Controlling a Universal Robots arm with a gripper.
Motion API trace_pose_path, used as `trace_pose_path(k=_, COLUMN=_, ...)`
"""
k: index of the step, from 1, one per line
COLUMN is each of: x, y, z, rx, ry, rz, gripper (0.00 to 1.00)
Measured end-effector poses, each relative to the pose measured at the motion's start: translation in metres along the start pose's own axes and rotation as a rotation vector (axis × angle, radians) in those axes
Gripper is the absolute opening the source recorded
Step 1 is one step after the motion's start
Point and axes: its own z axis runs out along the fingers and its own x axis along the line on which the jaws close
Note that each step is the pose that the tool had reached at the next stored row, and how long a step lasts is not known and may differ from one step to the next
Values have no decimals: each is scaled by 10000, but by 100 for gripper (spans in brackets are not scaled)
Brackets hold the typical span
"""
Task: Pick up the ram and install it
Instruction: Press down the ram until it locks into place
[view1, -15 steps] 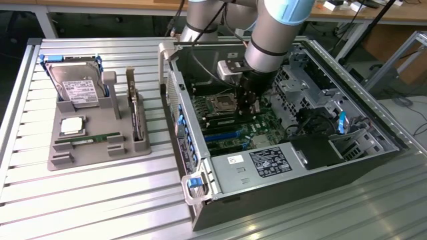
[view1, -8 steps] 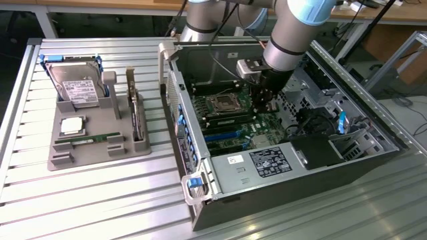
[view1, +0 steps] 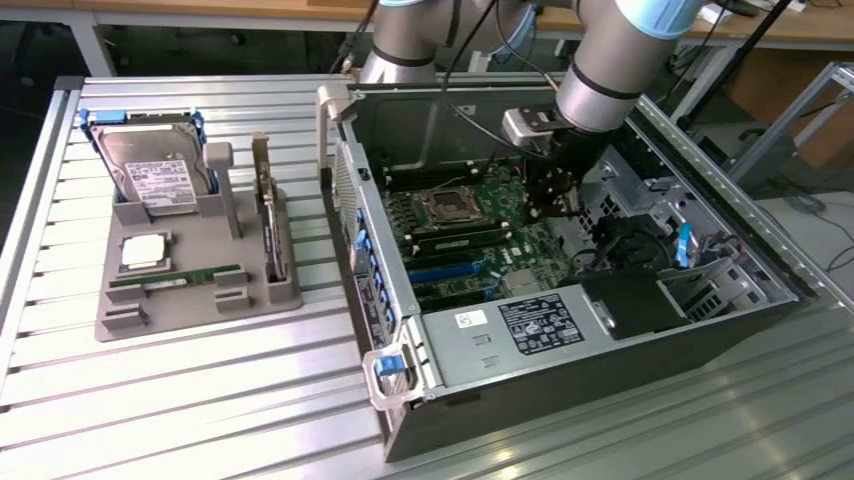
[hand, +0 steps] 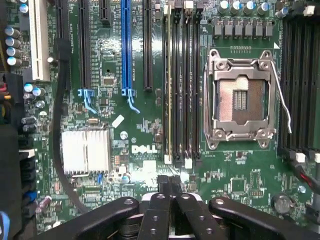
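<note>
The metal table (view1: 200, 400) holds an open computer case (view1: 561, 330) and a gray tray (view1: 187, 270). Inside the case lies the green board (hand: 125, 125) with its empty chip socket (hand: 241, 100). The gripper (hand: 169, 181) hangs just above the board, jaws pressed together, pinching nothing. One ram (hand: 168, 85) stands in a slot beside the socket. Another ram (view1: 174, 277) lies in the tray.

We read: "DELL" in white on the motherboard (hand: 142, 148) | other labels we cannot make out
</note>
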Motion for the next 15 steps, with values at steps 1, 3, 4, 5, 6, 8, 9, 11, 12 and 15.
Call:
trace_pose_path(k=1, x=-3, y=-18, z=-61, rx=0, ry=0, rz=0, gripper=10)
trace_pose_path(k=3, x=-10, y=-47, z=-204, rx=0, ry=-1, rz=0, gripper=10)
trace_pose_path(k=4, x=-13, y=-58, z=-265, rx=0, ry=0, rz=0, gripper=10)
trace_pose_path(k=5, x=-15, y=-64, z=-306, rx=0, ry=-2, rz=0, gripper=10)
trace_pose_path(k=6, x=-18, y=-69, z=-359, rx=0, ry=0, rz=1, gripper=10)
trace_pose_path(k=8, x=-21, y=-74, z=-428, rx=0, ry=-2, rz=0, gripper=10)
trace_pose_path(k=9, x=-21, y=-74, z=-428, rx=0, ry=-2, rz=0, gripper=10)
trace_pose_path(k=11, x=-21, y=-74, z=-429, rx=0, ry=-1, rz=0, gripper=10)
trace_pose_path(k=12, x=-21, y=-74, z=-429, rx=0, ry=-1, rz=0, gripper=10)
trace_pose_path(k=15, x=-21, y=-74, z=-429, rx=0, ry=-1, rz=0, gripper=10)
